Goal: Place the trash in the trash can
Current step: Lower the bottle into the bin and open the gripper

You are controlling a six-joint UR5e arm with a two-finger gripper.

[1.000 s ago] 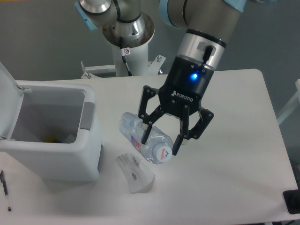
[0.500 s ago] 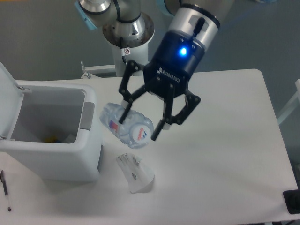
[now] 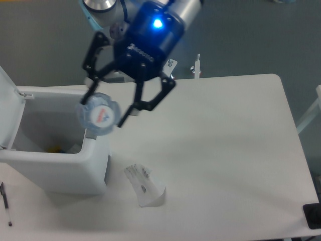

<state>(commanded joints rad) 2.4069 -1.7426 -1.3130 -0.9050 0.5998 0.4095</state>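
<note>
We have the water bottle pinched in our hand, hanging over the near right rim of the open trash can, not yet released. We judge the job under half done: the cup lies on the surface just right of the can. Room beside the can looks open; a pen lies left of it.

The black two-finger gripper has skeletal linked fingers, white lettering on its body and a glowing blue light, below a silver wrist ring and light-blue-trimmed grey arm joints.
</note>
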